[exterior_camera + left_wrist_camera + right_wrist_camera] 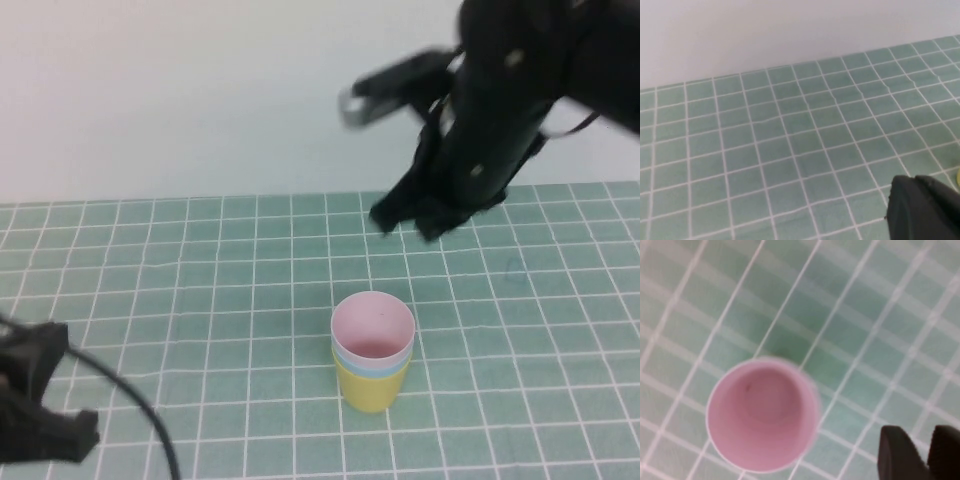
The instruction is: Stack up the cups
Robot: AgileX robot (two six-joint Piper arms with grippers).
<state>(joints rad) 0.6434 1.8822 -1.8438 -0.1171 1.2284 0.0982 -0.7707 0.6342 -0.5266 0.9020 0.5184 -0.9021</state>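
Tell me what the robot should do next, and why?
Probably just pull the right gripper back to rest. The pink cup already sits inside the blue cup, which sits in the yellow cup, and no other cup shows. The right gripper hangs above and behind the stack, holding nothing. The left gripper waits at the near left.

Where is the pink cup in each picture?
High view: the pink cup sits innermost in the stack, inside a blue cup and a yellow cup, near the table's middle, below the raised right gripper; the left gripper is parked at the near left.
Left wrist view: not in it.
Right wrist view: seen from above.
Shared landmark: the green grid mat.
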